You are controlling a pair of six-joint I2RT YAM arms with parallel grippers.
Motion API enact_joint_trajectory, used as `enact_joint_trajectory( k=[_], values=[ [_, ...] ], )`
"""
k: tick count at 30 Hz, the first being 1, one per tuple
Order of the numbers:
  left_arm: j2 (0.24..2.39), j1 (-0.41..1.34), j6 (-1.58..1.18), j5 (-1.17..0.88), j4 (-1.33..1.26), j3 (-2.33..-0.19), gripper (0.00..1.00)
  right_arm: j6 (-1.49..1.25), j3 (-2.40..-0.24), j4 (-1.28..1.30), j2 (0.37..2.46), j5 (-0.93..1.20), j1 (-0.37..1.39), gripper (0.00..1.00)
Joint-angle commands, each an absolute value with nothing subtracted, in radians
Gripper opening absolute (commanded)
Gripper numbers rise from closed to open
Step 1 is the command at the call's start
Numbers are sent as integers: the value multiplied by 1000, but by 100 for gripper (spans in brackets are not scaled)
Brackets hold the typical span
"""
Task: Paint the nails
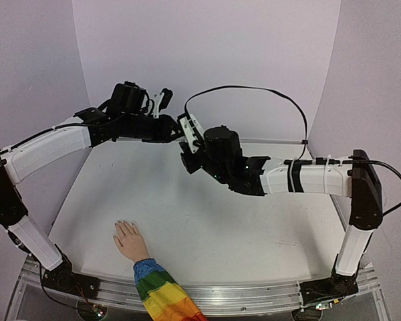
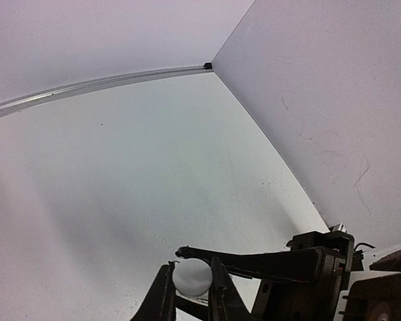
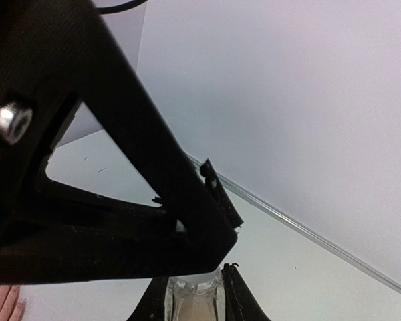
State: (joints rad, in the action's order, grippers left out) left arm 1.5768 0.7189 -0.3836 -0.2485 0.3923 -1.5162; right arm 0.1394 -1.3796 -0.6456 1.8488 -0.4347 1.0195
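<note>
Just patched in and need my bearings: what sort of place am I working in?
Probably a lab robot cell, not a salon: a white table boxed in by plain pale panels, an aluminium rail holding the arm bases, and a mannequin hand as prop.

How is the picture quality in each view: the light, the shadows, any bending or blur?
Top external: soft, even light, only faint shadows on the table, no glare. Left wrist: the lens bends the straight rail; the white cap shows little detail. Right wrist: a near black robot part blocks much of the frame and looks soft.
</note>
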Motion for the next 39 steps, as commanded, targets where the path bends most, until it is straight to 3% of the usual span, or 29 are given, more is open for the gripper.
enact_joint_trajectory(
  k=[1, 5, 8, 15, 19, 26, 29, 36, 39],
  values=[
    [1548, 717, -386, -280, 433, -1572, 0, 165, -1355, -751, 1752, -369, 990, 0],
    [1527, 715, -381, -348, 406, -1552, 1, 105, -1333, -681, 1687, -28, 960, 0],
    [1501, 715, -386, -422, 356, -1523, 9, 15, -1312, -661, 1643, 248, 904, 0],
    [1439, 714, -380, -627, 249, -1457, 53, -180, -1288, -671, 1594, 693, 790, 0],
    [1412, 715, -362, -745, 218, -1445, 67, -250, -1322, -673, 1608, 933, 769, 0],
    [1362, 714, -361, -765, 178, -1412, 69, -312, -1354, -679, 1639, 1033, 767, 0],
    [1371, 714, -374, -773, 185, -1417, 65, -317, -1359, -680, 1646, 1032, 768, 0],
    [1387, 713, -350, -819, 318, -1462, 68, -282, -1353, -655, 1640, 1008, 767, 0],
    [1398, 713, -349, -821, 332, -1470, 60, -259, -1370, -624, 1656, 1009, 767, 0]
  ],
)
